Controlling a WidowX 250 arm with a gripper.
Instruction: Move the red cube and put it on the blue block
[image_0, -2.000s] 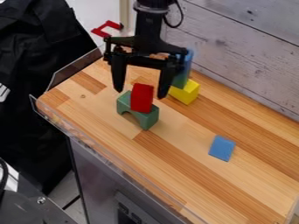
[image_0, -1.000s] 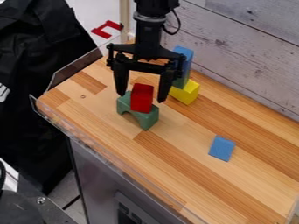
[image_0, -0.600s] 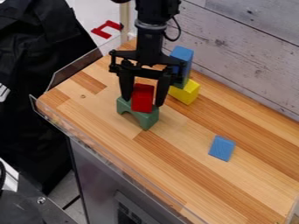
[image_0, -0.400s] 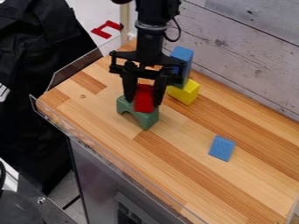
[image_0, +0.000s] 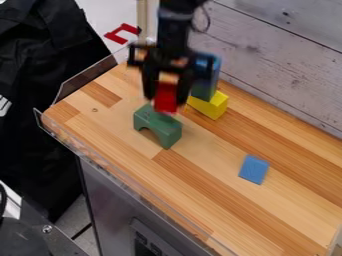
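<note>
The pick looks done and the carry is the step in hand: the gripper has its fingers closed on the red cube, which sits between them near the tips, just above the green arch block. The likely target, the raised blue block, lies to the arch block's right and farther from the camera, so the next move calls for carrying the cube there, then lowering it squarely.
</note>
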